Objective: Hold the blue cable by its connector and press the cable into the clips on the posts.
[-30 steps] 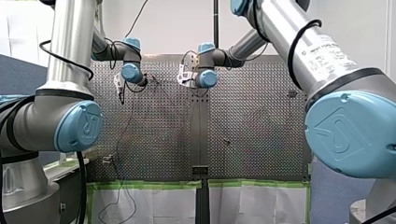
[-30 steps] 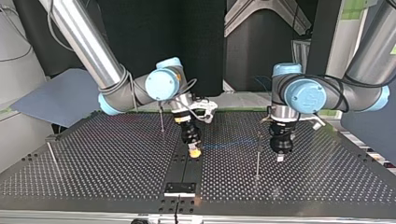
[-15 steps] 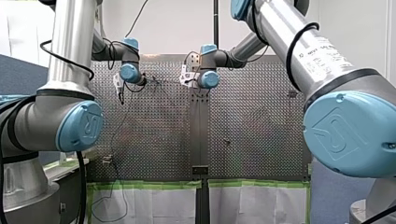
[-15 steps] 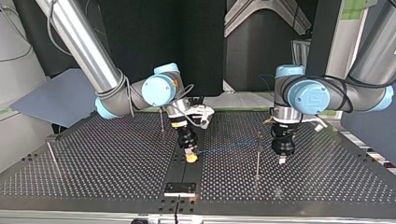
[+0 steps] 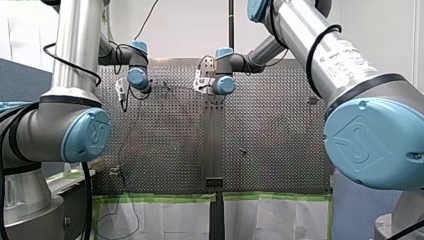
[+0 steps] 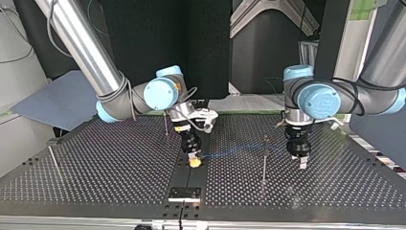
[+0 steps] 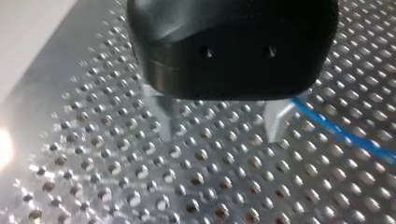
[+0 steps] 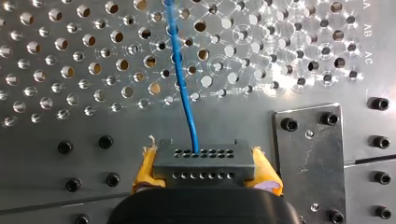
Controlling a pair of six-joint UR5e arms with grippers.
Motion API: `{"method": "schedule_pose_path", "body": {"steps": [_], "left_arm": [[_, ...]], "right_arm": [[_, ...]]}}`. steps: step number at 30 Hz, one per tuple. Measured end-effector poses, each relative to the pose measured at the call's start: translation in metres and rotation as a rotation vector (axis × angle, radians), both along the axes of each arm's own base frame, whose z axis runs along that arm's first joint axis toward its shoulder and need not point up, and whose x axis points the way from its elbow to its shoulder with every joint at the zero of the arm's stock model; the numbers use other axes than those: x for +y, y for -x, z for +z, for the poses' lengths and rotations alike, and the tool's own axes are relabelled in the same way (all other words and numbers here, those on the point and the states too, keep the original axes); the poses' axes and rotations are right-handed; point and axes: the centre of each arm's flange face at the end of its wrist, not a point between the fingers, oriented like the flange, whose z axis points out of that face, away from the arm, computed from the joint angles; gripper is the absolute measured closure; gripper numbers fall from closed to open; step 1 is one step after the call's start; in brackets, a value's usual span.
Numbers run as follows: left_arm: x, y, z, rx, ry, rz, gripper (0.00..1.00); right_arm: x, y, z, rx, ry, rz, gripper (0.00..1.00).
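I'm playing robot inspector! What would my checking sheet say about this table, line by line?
Surface: perforated metal table with a dark plate at its near edge in the top view.
Job's things: the blue cable runs from its black connector past a thin post. Whether it sits in a clip is too small to tell.
Clutter: nothing seen.
Grippers: my right tool is shut on the connector, with its yellow pads on either side. My left tool is open and empty, with the blue cable beside one finger.
Cables: a black cable loops around my right arm.
Surroundings: white sheets edged with green tape.
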Motion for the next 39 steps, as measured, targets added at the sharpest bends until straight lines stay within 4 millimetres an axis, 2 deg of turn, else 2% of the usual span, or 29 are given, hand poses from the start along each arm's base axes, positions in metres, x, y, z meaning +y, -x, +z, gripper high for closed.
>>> {"method": "schedule_pose_path", "body": {"steps": [6, 12, 26, 32, 35, 39], "left_arm": [[0.003, 0.007, -0.005, 0.059, -0.025, 0.041, 0.0], [-0.006, 0.016, -0.009, 0.112, -0.009, 0.012, 0.0], [-0.035, 0.061, 0.033, 0.13, 0.055, -0.067, 0.0], [-0.041, 0.08, 0.049, 0.147, 0.059, -0.099, 0.0], [-0.044, 0.088, 0.05, 0.167, 0.06, -0.106, 0.0], [-0.047, 0.099, 0.042, 0.217, 0.057, -0.114, 0.0]], "right_arm": [[0.0, 0.0, 0.0, 0.001, -0.001, 0.0, 1.0], [0.0, 0.0, -0.001, 0.003, -0.003, 0.0, 1.0], [0.001, 0.001, -0.003, 0.009, -0.011, 0.003, 1.0], [0.003, -0.001, -0.003, 0.013, -0.015, 0.012, 1.0], [0.005, -0.002, -0.004, 0.013, -0.015, 0.015, 1.0], [0.005, -0.003, -0.004, 0.013, -0.015, 0.017, 1.0]]}}
